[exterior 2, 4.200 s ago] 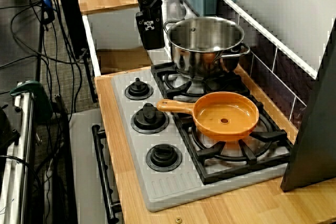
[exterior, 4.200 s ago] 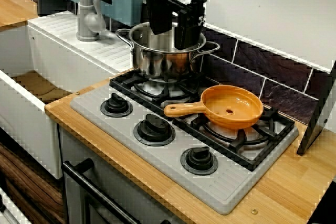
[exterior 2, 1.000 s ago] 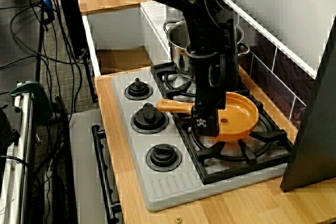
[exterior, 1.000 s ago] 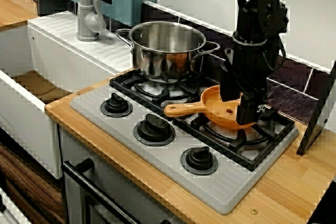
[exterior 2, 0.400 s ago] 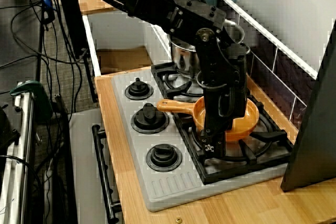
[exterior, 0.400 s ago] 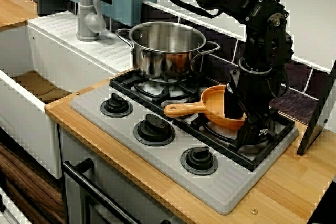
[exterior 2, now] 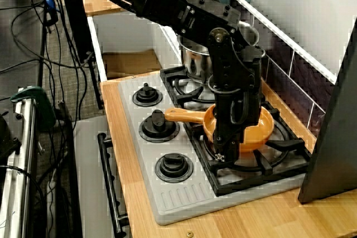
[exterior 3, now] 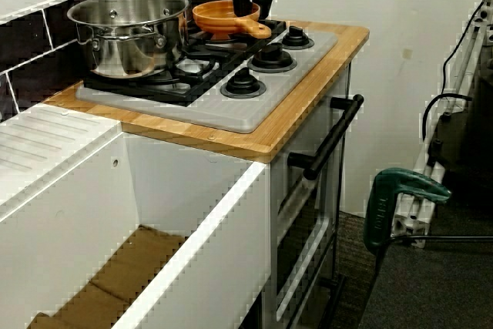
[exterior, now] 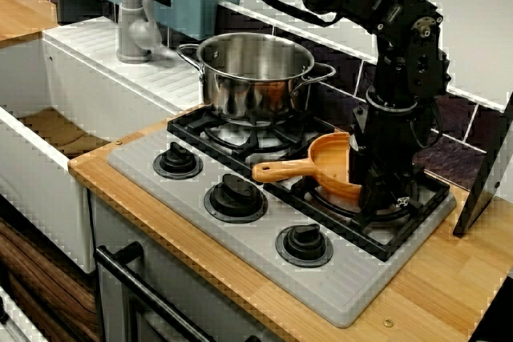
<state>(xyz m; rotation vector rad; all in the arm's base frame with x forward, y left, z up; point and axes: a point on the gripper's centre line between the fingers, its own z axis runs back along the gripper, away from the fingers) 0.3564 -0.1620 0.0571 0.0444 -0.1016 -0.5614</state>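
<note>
Our jaws meet the orange pan (exterior: 329, 167) at its rim, pinching or not we cannot tell; held off-centre, it could tip onto the grate (exterior: 430, 191).

The round orange plastic pan (exterior: 329, 167) sits on the right burner of the flat grey hob (exterior: 240, 239), handle toward the front knobs. The round steel pot (exterior: 255, 70) stands on the left burner. The black gripper (exterior: 370, 198) seemingly straddles the pan's far-right rim.

Mid-frame, the pan (exterior: 330, 159) is orange and the gripper (exterior: 375, 194) black; upper left, the pot (exterior: 252, 70) is shiny silver, the hob (exterior: 264, 255) pale grey and ribbed with black knobs (exterior: 235, 195), the counter (exterior: 449, 286) light wood-grain, the wall tiles (exterior: 437, 150) dark with white grout.
</note>
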